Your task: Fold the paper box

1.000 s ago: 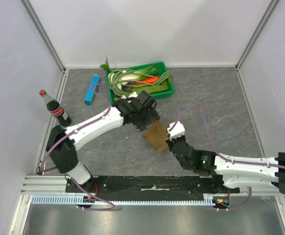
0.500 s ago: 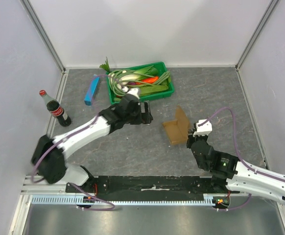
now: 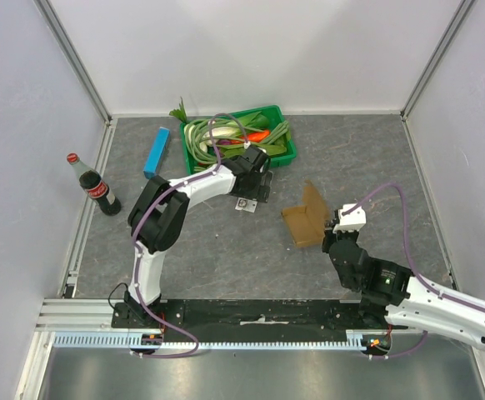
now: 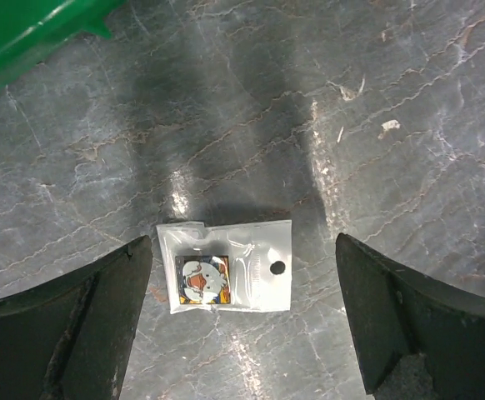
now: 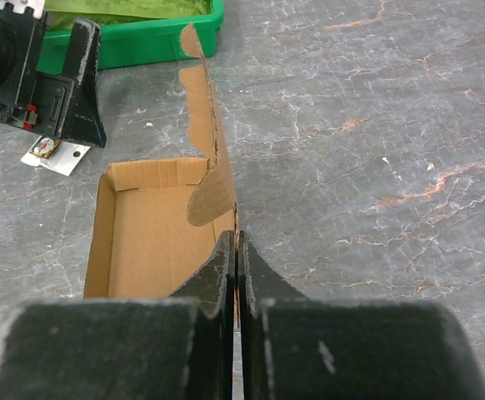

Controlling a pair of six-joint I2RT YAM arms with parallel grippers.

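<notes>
The paper box (image 3: 303, 219) is brown cardboard lying open on the grey table, one long flap standing upright. In the right wrist view its tray-shaped inside (image 5: 147, 233) lies left of my fingers. My right gripper (image 3: 329, 228) (image 5: 237, 240) is shut on the box's upright flap, a thin cardboard edge pinched between the fingers. My left gripper (image 3: 255, 188) (image 4: 242, 254) hangs wide open to the box's left, apart from it, over a small clear bag (image 4: 226, 267) holding a picture card. Nothing is between its fingers.
A green tray (image 3: 286, 156) of vegetables sits at the back, just behind the left gripper. A slim blue box (image 3: 156, 152) lies to its left. A cola bottle (image 3: 97, 188) stands at the far left. The small bag (image 3: 245, 204) lies left of the paper box.
The left gripper opened wider and came down over the small bag. The right gripper pulled the box to the right, its flap now upright.
</notes>
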